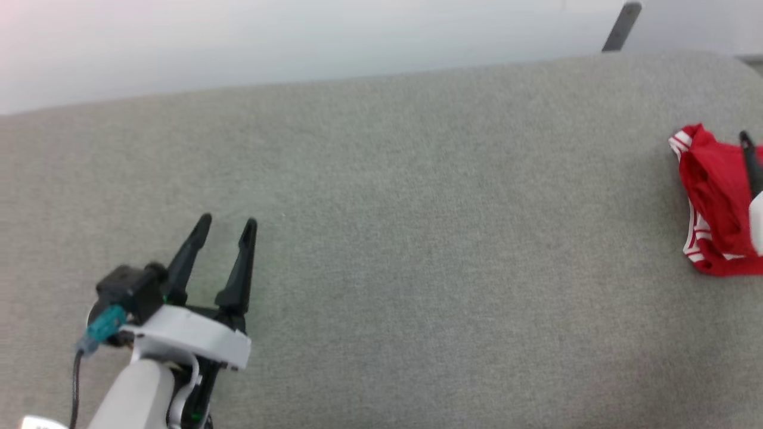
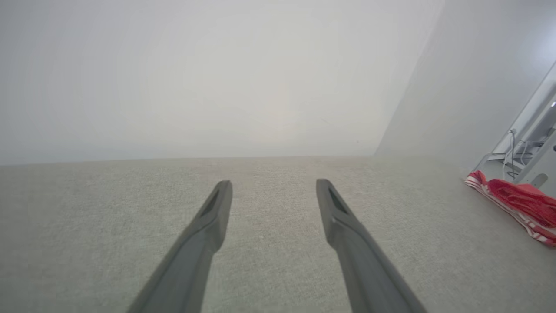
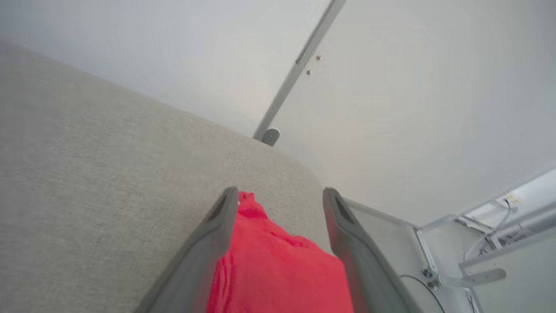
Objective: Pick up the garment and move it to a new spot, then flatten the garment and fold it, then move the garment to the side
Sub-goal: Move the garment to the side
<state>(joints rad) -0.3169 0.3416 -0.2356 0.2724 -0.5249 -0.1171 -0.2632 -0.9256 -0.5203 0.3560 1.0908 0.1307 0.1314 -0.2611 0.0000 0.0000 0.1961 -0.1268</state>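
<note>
The garment (image 1: 712, 196) is a folded red bundle with red-white stripe trim, lying at the far right of the grey fabric surface (image 1: 417, 208). One dark finger (image 1: 750, 158) of my right arm stands over it. In the right wrist view my right gripper (image 3: 280, 192) is open, and the garment (image 3: 278, 269) lies between and under its spread fingers. My left gripper (image 1: 228, 221) is open at the lower left, far from the cloth, with nothing between its fingers. The left wrist view shows my left gripper (image 2: 273, 184) over bare fabric, with the garment (image 2: 517, 200) off to the right.
The surface ends at a pale wall along the far side and rounds off near the garment on the right. A dark grey pole (image 1: 620, 27) rises behind that corner. A white metal frame (image 3: 434, 261) with cables stands beyond the right edge.
</note>
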